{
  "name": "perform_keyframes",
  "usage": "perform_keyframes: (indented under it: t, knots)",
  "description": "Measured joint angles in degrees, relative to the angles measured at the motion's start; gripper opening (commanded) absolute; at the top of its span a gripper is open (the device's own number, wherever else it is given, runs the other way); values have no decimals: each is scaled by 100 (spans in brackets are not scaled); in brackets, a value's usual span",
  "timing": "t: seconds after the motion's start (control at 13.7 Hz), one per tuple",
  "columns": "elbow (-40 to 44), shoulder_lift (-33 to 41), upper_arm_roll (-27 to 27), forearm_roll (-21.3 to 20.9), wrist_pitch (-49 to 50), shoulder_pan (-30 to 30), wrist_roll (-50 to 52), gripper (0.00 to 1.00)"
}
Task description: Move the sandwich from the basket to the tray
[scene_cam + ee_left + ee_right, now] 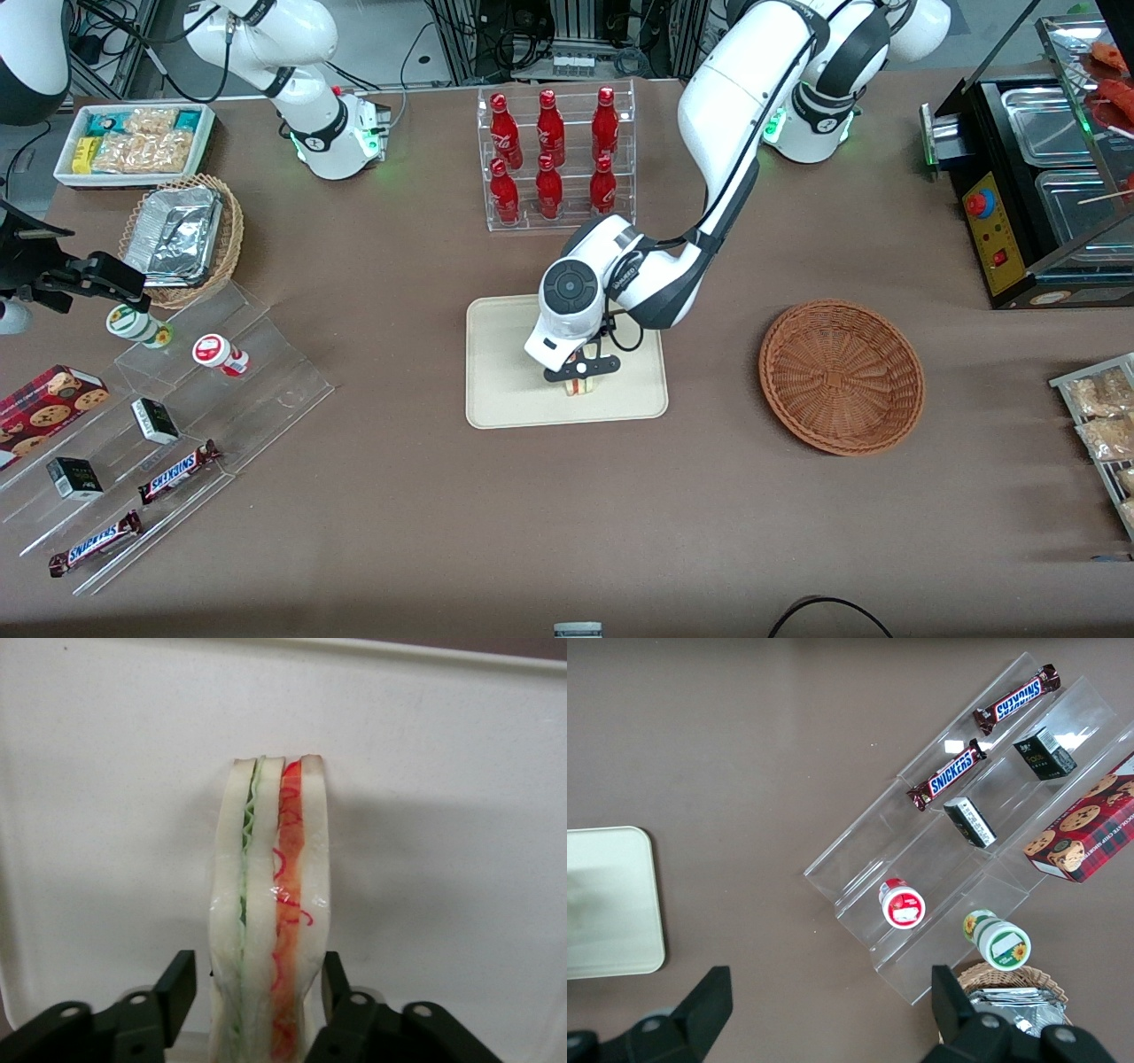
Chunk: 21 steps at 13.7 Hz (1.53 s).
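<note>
1. Brown tabletop [399,496], front view: gripper [581,377] low over cream tray [496,390], sandwich [581,387] just visible between the fingers, standing on the tray's nearer half. Wicker basket [842,377] empty, well apart toward working arm's end. Rack of red bottles [554,159] farther from camera than tray. Contact with sandwich not readable here.
2. Left wrist view: sandwich [270,904] upright on its edge on tray [106,771], green and red filling visible. One finger [177,983] clearly off the bread, the other close beside it; grip looks slackened, not clamped. Judged step: release on tray. Next: straight lift, without tipping the wedge.
3. Right wrist view: tray corner [611,904], Snickers bars [948,775], cookie box [1085,828], gripper fingers; no sandwich shown.
</note>
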<state>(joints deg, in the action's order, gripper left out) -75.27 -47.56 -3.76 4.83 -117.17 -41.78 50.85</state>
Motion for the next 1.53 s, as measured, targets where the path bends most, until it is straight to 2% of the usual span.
perform_keyframes:
  t: [0.22, 0.51, 0.8, 1.17, 1.53]
  knots:
    - [166, 136, 5, 0, 110, 5, 0, 100]
    - [478, 652, 48, 0, 799, 205, -97, 100]
    - [521, 1256, 91, -9, 1478, 539, -972, 100]
    - [350, 1567, 550, -66, 2132, 745, -1742, 100]
    - [-441, 2410, 611, -91, 2280, 1631, -3286, 100]
